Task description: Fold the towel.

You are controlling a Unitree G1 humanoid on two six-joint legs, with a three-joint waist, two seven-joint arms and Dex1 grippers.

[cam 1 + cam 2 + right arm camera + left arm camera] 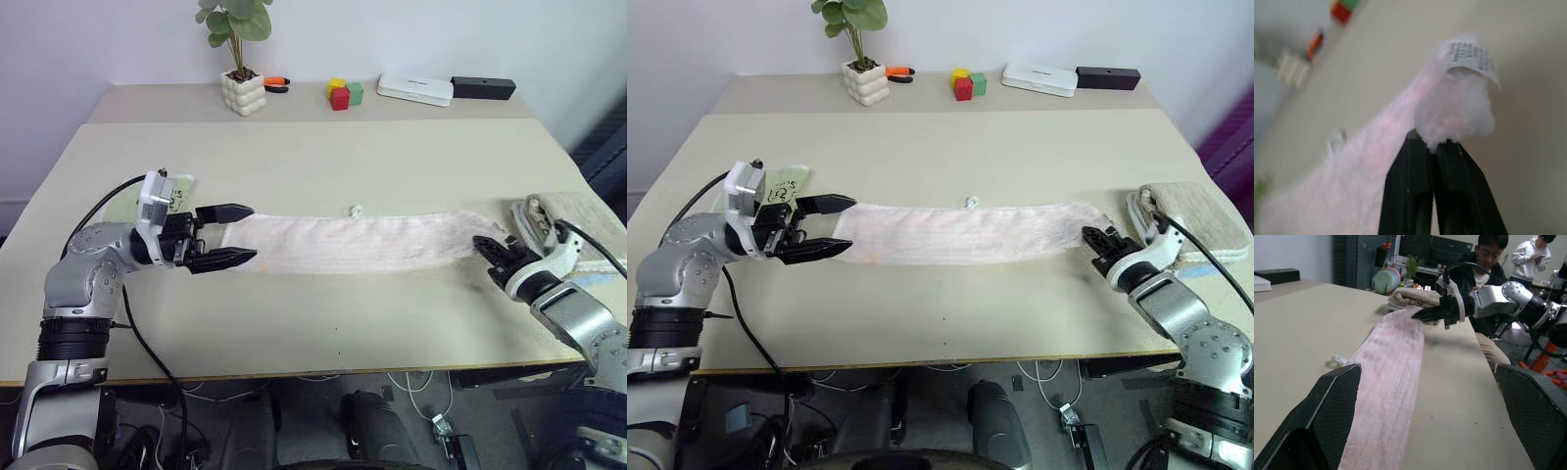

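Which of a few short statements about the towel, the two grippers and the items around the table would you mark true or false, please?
1. The right gripper is shut on the pink towel. True.
2. The left gripper is shut on the towel. False: it is open at the towel's other end.
3. The towel lies stretched out in a long strip. True.
4. The potted plant stands on the towel. False: it stands at the table's far edge.
5. A beige folded towel lies by the right gripper. True.
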